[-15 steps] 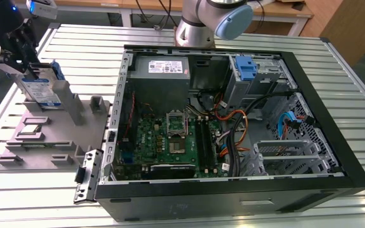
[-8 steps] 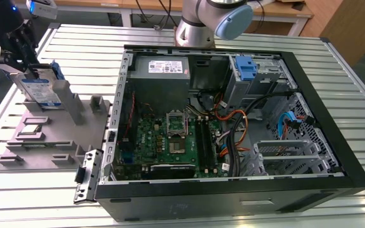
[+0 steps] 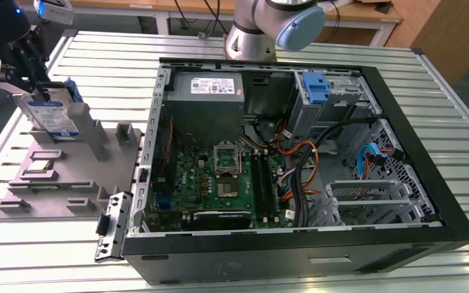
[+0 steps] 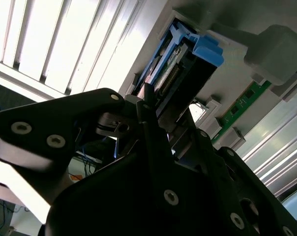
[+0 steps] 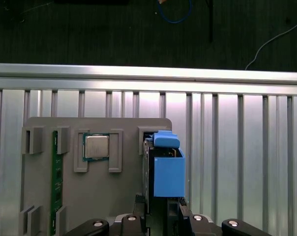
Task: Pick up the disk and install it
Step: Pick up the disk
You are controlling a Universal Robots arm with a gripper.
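Note:
The disk [image 3: 52, 116] stands on edge in the grey fixture [image 3: 76, 177] at the exterior view's left, its blue-and-white label facing out and a blue rail along its side. My gripper [image 3: 32, 91] comes down onto its top edge from above. In the first wrist view the disk [image 5: 164, 169] shows its blue rail, and my gripper [image 5: 162, 209] has one finger tight against each flat side. The second wrist view shows the disk [image 4: 188, 64] running out from between the black fingers [image 4: 146, 96]. I cannot tell whether its lower edge has left the slot.
An open computer case [image 3: 414, 79] lies at the exterior view's right, with a motherboard [image 3: 226, 177], a power supply [image 3: 210, 85] and a blue bracket [image 3: 316, 88] in the drive cage. The fixture also holds a processor [image 5: 97, 146] and a green memory stick [image 5: 55, 177]. The table is slatted metal.

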